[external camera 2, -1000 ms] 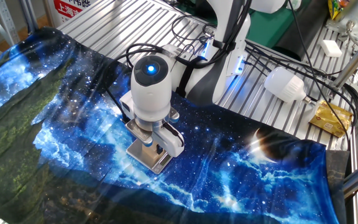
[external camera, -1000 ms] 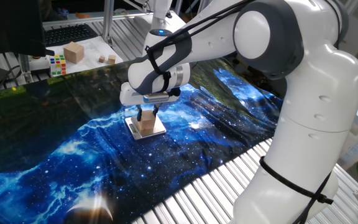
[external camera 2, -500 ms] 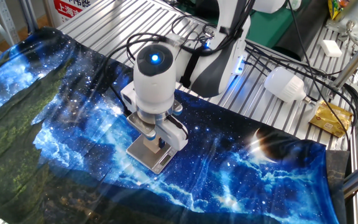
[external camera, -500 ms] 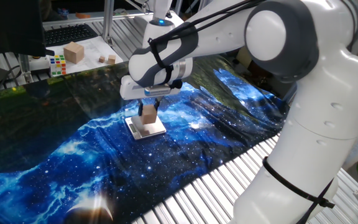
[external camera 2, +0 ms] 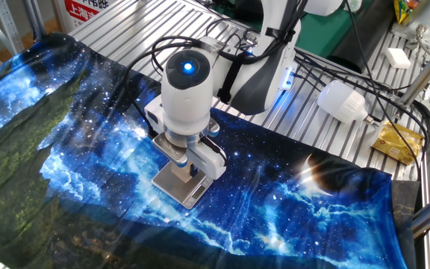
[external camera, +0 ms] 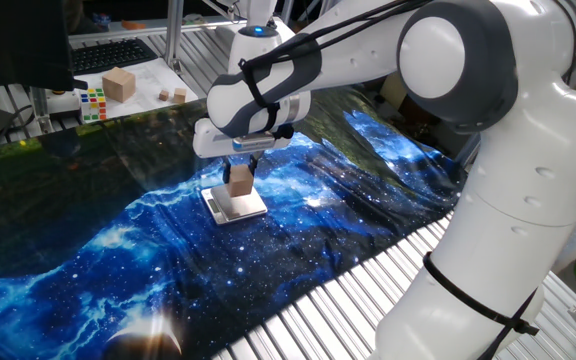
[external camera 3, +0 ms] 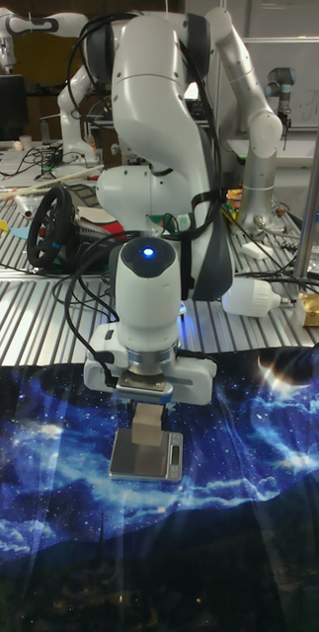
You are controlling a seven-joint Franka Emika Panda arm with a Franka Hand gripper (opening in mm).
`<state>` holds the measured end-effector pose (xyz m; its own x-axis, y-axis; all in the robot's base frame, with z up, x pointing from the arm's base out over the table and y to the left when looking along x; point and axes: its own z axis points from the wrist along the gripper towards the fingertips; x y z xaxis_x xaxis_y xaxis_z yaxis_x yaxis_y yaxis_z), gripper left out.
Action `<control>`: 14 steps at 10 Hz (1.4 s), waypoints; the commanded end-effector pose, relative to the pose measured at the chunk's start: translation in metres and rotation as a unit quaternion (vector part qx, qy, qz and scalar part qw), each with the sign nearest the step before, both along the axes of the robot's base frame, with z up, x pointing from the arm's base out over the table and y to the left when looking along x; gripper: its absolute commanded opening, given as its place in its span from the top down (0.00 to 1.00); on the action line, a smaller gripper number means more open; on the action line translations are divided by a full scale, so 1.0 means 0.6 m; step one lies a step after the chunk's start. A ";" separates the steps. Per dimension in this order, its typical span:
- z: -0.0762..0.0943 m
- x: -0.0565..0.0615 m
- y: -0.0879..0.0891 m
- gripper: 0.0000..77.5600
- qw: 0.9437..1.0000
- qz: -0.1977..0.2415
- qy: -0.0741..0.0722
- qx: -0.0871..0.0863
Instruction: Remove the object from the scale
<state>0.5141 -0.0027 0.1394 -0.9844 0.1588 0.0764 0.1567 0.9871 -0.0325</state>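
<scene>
Your hand [external camera: 238,172] has come up since a second ago: then the small wooden cube [external camera: 239,181] sat flat on the scale [external camera: 235,206], and now it hangs clear above the silver plate, with a visible gap under it in the first fixed view. The fingers are closed on the cube's sides and it has risen with them, upright and not visibly tilted. In the last half second the climb has slowed to very little, so you seem to be near the top of the lift. The tall fixed view agrees, showing the cube [external camera 3: 144,425] between the fingers just above the scale [external camera 3: 147,457], which has stayed where it was on the starry blue cloth [external camera: 118,250] that covers the counter. In the other fixed view the cube shows between the fingers, and the plate [external camera 2: 176,181] shows beneath the hand [external camera 2: 192,173]. The weight is off the scale, but the cube is directly over it, so the job is only half done in my judgement: you need to carry it sideways, well apart from the plate, and set it down on the cloth.
</scene>
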 end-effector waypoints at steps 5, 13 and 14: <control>0.001 0.004 -0.002 0.98 1.000 -0.011 -0.002 0.011; 0.001 0.004 -0.001 0.98 0.998 -0.059 0.003 0.003; 0.001 0.004 -0.001 0.98 0.998 -0.062 0.013 0.023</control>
